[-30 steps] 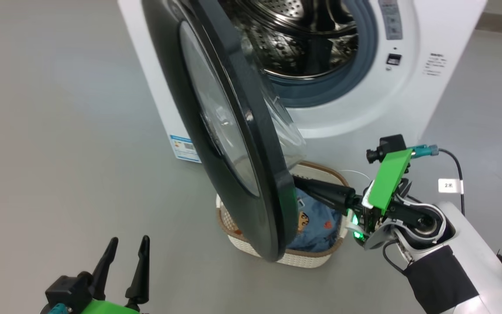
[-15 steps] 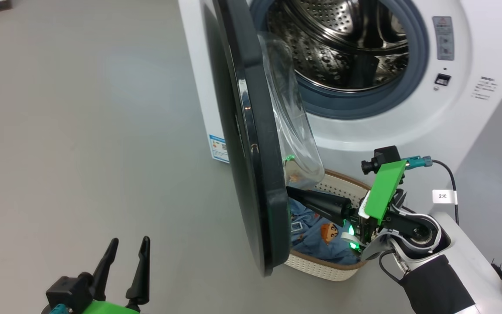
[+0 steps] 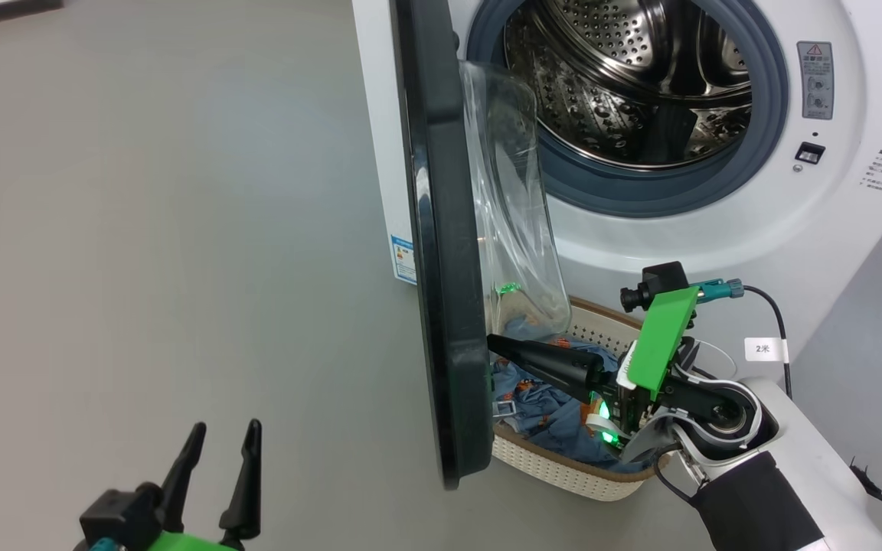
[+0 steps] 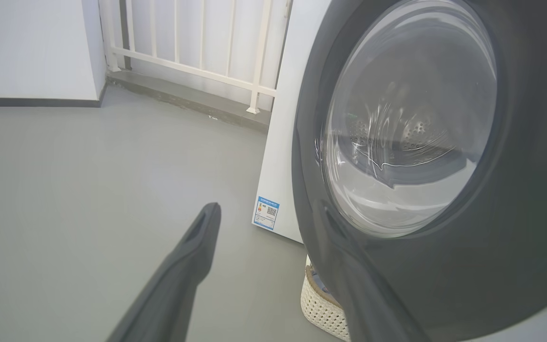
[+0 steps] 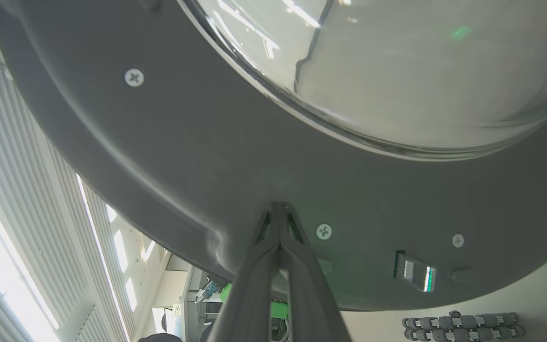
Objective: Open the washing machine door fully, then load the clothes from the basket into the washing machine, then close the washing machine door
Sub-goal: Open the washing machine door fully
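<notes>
The closed, empty right end effector [image 3: 493, 343] touches the door [image 3: 441, 306] on its inner face, to its left. The open left end effector [image 3: 225, 428] hovers well outside.

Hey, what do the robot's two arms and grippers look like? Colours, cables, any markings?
The left gripper and right gripper each have two long, tapering dark fingers on a black base with bright green plates. The right arm is white with a black sleeve, a small black camera and a black cable carrying a white tag.
</notes>
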Controlling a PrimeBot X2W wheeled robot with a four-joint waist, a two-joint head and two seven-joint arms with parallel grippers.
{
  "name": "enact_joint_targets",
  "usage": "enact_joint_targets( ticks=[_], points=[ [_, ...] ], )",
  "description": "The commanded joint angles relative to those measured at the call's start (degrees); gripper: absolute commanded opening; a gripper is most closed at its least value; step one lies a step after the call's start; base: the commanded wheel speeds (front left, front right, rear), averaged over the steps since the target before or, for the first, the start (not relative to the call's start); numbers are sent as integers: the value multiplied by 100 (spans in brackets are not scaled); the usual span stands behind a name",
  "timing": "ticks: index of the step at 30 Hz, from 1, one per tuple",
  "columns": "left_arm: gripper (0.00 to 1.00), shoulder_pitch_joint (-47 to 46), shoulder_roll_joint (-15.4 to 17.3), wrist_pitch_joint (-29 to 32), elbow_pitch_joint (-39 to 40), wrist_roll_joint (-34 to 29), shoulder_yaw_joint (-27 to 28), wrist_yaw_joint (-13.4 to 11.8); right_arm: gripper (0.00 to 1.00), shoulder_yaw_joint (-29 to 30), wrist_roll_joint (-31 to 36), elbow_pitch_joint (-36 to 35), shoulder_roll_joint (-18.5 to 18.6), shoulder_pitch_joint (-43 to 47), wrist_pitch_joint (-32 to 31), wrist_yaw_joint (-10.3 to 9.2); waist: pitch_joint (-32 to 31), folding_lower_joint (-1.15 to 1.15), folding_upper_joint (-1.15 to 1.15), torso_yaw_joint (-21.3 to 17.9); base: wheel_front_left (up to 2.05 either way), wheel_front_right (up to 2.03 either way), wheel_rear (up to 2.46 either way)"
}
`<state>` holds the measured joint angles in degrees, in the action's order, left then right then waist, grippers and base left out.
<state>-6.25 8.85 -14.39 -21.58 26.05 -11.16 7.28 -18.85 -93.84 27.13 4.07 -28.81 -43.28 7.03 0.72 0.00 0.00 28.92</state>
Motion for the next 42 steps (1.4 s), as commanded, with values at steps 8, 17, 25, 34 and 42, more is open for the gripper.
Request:
enact_joint_targets(
  ticks=[8, 17, 25, 34, 42],
  points=[
    [100, -16, 79, -61, 144, -62, 236, 21, 0, -59, -125, -212, -118, -49, 16, 46, -15, 0, 0, -256, 0, 0, 0],
    [100, 11, 81, -61, 183, -109, 249, 21, 100, 68, 67, -398, -107, 65, 81, 46, -104, 0, 0, -720, 0, 0, 0],
    [100, 80, 82, -61, 208, -131, 256, 21, 100, 114, 610, -1128, 96, 265, 512, 46, -185, 0, 0, -1165, 0, 0, 0],
    [100, 96, 92, -61, 303, -182, 403, 16, 100, -208, 1544, -2020, 584, 643, 1815, 46, -219, 0, 0, -1693, 0, 0, 0],
    [100, 108, 71, -61, 374, -244, 571, -6, 100, -556, 2117, -2273, 1083, 802, 3007, 46, -216, 0, 0, -2084, 0, 0, 0]
  ],
)
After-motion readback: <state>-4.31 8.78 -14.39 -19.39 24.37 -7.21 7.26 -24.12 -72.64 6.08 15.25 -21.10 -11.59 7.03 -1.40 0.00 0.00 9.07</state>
